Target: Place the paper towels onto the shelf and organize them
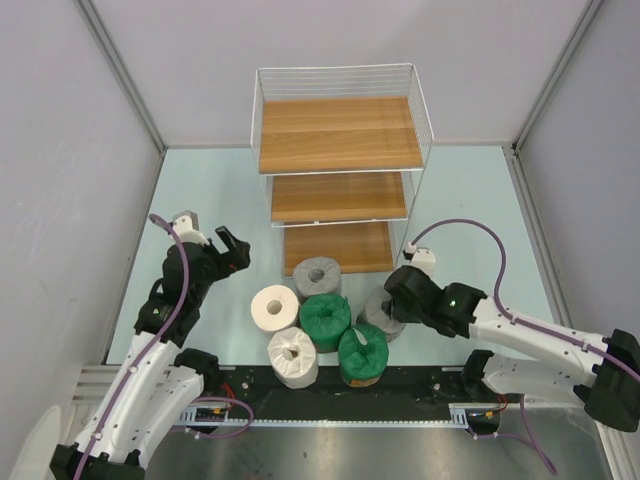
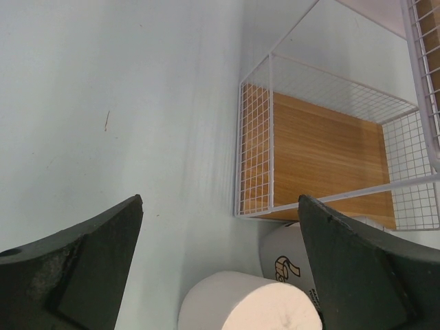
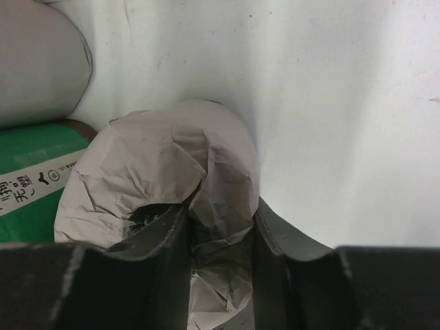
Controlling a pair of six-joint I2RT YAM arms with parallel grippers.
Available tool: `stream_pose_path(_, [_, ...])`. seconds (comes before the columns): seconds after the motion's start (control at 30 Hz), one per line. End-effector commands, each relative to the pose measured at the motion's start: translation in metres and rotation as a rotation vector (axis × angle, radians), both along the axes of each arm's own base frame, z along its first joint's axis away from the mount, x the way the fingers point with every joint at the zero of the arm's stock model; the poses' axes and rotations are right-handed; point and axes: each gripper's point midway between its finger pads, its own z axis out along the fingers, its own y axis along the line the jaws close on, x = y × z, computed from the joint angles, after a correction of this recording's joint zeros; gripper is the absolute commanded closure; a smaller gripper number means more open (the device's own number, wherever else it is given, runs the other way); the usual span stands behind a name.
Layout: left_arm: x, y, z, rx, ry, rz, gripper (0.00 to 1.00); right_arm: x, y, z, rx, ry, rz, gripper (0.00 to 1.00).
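Six paper towels stand clustered in front of the shelf (image 1: 340, 135): a grey roll (image 1: 318, 273), two white rolls (image 1: 274, 307) (image 1: 292, 355), two green rolls (image 1: 325, 320) (image 1: 362, 352) and a second grey roll (image 1: 380, 312). My right gripper (image 1: 398, 300) is down on that second grey roll (image 3: 137, 172), and its jaws (image 3: 221, 206) pinch the crumpled wall, one finger in the centre hole, one outside. My left gripper (image 1: 215, 240) hangs open left of the cluster. In the left wrist view the left gripper (image 2: 220, 206) looks over a white roll (image 2: 247, 302) and a printed grey roll (image 2: 285, 258).
The shelf (image 2: 323, 151) has brown boards in a white wire frame, and no roll shows on its boards. A green roll (image 3: 27, 185) and another grey roll (image 3: 34, 62) crowd the held roll's left side. Grey walls enclose the table on both sides.
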Motion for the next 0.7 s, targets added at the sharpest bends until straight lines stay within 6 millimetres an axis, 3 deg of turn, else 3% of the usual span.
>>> stream_pose_path(0.0, [0.000, -0.006, 0.011, -0.035, -0.028, -0.018, 0.00, 0.007, 0.003, 0.028, 0.100, -0.081, -0.027, 0.71])
stream_pose_path(0.17, [0.000, -0.006, 0.013, -0.034, -0.028, -0.018, 0.00, 0.019, -0.012, 0.085, 0.167, -0.242, -0.034, 0.70])
stream_pose_path(0.2, [0.001, -0.007, 0.014, -0.035, -0.029, -0.021, 0.00, 0.023, -0.014, 0.108, 0.172, -0.291, -0.018, 0.69])
stream_pose_path(0.27, [0.000, -0.008, 0.015, -0.041, -0.031, -0.027, 0.00, 0.032, -0.021, 0.134, 0.163, -0.356, -0.023, 0.66])
stream_pose_path(0.3, [0.000, -0.009, 0.015, -0.044, -0.029, -0.031, 0.00, 0.035, -0.021, 0.159, 0.187, -0.400, -0.020, 0.66])
stream_pose_path(0.37, [0.001, -0.012, 0.017, -0.055, -0.034, -0.042, 0.00, 0.046, -0.024, 0.186, 0.155, -0.463, -0.009, 0.65])
stream_pose_path(0.4, [0.001, -0.012, 0.017, -0.059, -0.033, -0.042, 0.00, 0.049, -0.024, 0.218, 0.191, -0.516, -0.019, 0.65])
stream_pose_path(0.5, [0.001, -0.013, 0.018, -0.061, -0.031, -0.046, 0.00, 0.061, -0.015, 0.255, 0.181, -0.590, 0.017, 0.65])
stream_pose_path(0.53, [0.000, -0.013, 0.020, -0.061, -0.033, -0.048, 0.00, 0.061, -0.013, 0.280, 0.205, -0.634, 0.034, 0.65])
stream_pose_path(0.67, [-0.003, -0.012, 0.022, -0.060, -0.037, -0.047, 0.00, 0.063, 0.001, 0.336, 0.282, -0.727, 0.085, 0.65])
